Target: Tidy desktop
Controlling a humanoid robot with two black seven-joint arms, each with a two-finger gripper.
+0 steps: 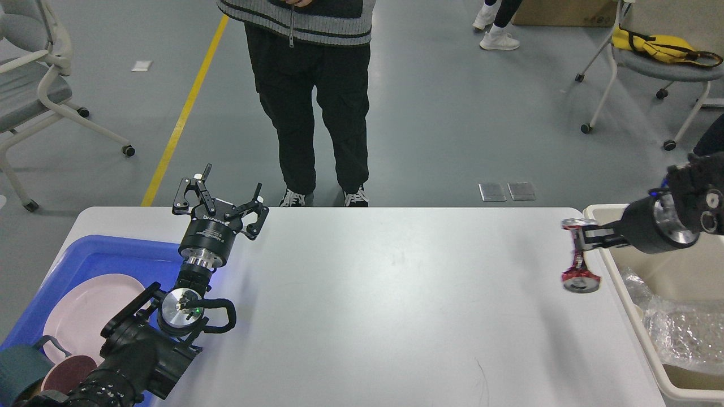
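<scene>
The white desktop (367, 294) fills the lower part of the head view. My right gripper (582, 242) hangs above its right edge, shut on a crushed red can (578, 270) that dangles beside the beige bin (608, 226). My left gripper (223, 195) stands open over the far left of the desktop, with nothing between its fingers, just past the blue tray (99, 254).
The blue tray holds a pink plate (85, 316), a dark red dish (68, 379) and a grey mug (22, 367). Crumpled clear plastic (679, 333) lies in the beige bin. A person (311, 96) stands at the far edge. Wheeled chairs stand on the floor behind.
</scene>
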